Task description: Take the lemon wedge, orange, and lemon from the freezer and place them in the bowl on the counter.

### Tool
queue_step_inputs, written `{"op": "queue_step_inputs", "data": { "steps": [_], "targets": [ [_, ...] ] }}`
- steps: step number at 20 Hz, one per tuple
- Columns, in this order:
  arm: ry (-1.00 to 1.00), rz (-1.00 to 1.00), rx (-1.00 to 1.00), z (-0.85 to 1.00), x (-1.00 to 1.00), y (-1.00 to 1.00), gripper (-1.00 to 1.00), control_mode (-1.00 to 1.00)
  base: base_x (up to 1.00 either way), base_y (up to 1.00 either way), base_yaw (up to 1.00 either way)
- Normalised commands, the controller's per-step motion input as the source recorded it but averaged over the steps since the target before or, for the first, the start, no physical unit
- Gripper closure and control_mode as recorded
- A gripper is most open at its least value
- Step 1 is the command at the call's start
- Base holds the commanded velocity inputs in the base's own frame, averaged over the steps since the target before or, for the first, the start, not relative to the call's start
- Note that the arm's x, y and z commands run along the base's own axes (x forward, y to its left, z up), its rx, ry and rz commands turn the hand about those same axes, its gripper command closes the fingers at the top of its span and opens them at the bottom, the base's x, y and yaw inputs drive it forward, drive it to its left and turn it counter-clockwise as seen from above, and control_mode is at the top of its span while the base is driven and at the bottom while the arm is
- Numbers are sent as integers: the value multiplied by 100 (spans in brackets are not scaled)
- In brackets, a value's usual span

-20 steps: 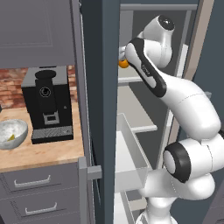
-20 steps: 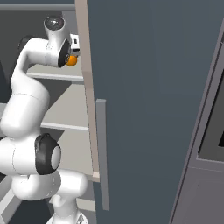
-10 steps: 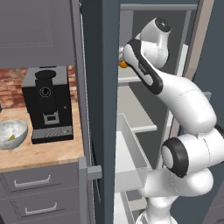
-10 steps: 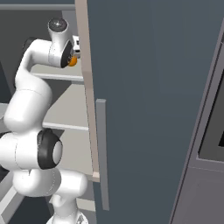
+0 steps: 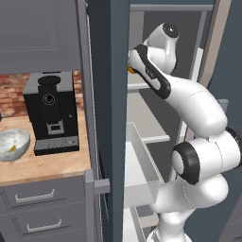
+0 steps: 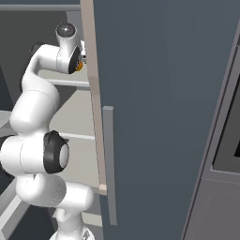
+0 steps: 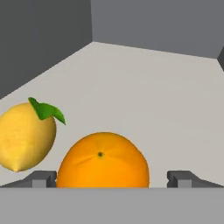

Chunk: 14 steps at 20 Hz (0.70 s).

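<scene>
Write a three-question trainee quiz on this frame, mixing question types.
1. True or false: the gripper is shut on the orange.
2. In the hand view, which fruit lies left of the orange? A) lemon B) lime C) apple
3. What sits beside the coffee machine on the counter?

Key:
1. False; the jaws stand open on either side of the orange.
2. A.
3. The bowl, with something yellow inside.

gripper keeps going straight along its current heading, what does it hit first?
Most likely the orange: it sits dead ahead between the open gripper's fingertips on the freezer shelf. The lemon lies off to one side.
</scene>
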Motion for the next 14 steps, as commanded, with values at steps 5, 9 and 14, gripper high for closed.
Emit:
{"op": "queue_step_inputs", "data": {
  "steps": [5, 9, 14],
  "targets": [
    [0, 0, 0, -13, 27, 10, 100, -100, 0, 0, 0],
    [0, 0, 0, -9, 15, 8, 100, -100, 0, 0, 0],
    [0, 0, 0, 0, -2, 0, 100, -100, 0, 0, 0]
  ]
}}
